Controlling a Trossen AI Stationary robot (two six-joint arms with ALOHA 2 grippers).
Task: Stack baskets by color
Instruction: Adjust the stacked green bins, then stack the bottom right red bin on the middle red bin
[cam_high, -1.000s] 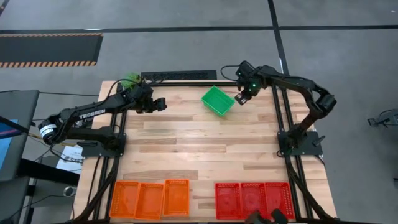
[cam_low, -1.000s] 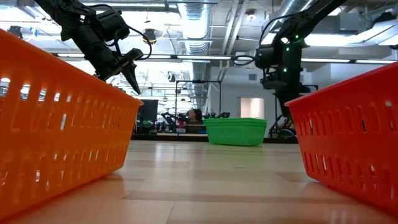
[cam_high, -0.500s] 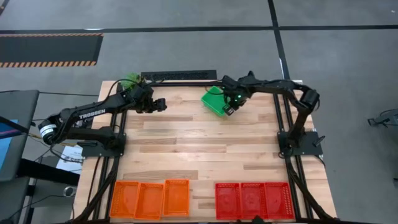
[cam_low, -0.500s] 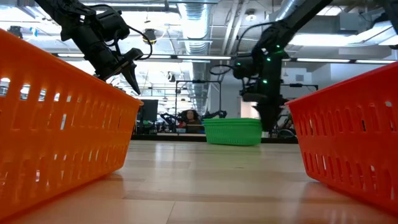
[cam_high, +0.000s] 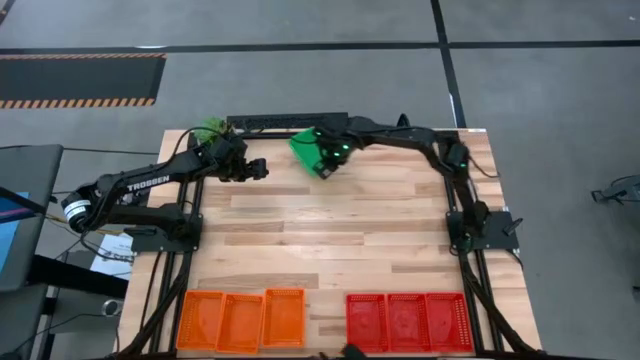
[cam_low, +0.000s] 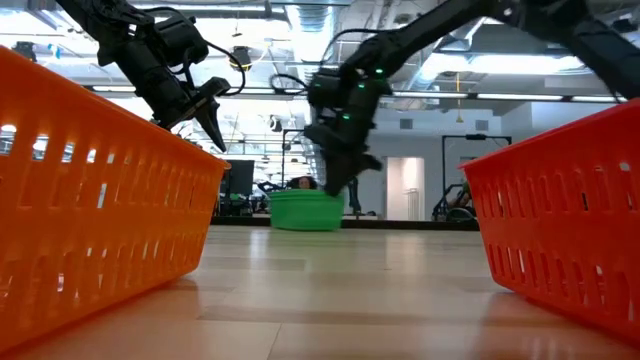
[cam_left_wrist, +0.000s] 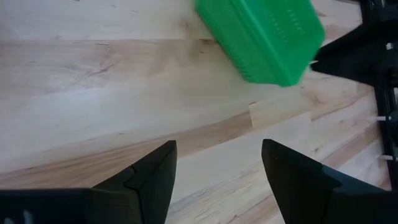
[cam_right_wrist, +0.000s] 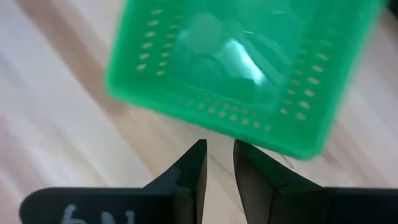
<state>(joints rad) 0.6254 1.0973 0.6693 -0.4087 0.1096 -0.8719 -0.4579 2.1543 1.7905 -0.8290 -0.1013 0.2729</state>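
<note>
Your left gripper (cam_high: 262, 168) hangs over the far left of the table (cam_high: 330, 250) with its fingers partly open and nothing between them. The green basket (cam_high: 308, 151) sits ahead of it, toward the table's middle.

Your right gripper (cam_high: 328, 166) is right at that basket's near edge. Its fingers stand nearly together, and in the right wrist view the rim lies just past the tips, not between them; the picture is smeared there, so it looks like nudging rather than gripping.

Well back from both grippers, along the near edge, three orange baskets (cam_high: 240, 319) and three red baskets (cam_high: 407, 321) lie side by side, unstacked. I judge the task barely begun: neither colour is stacked.
</note>
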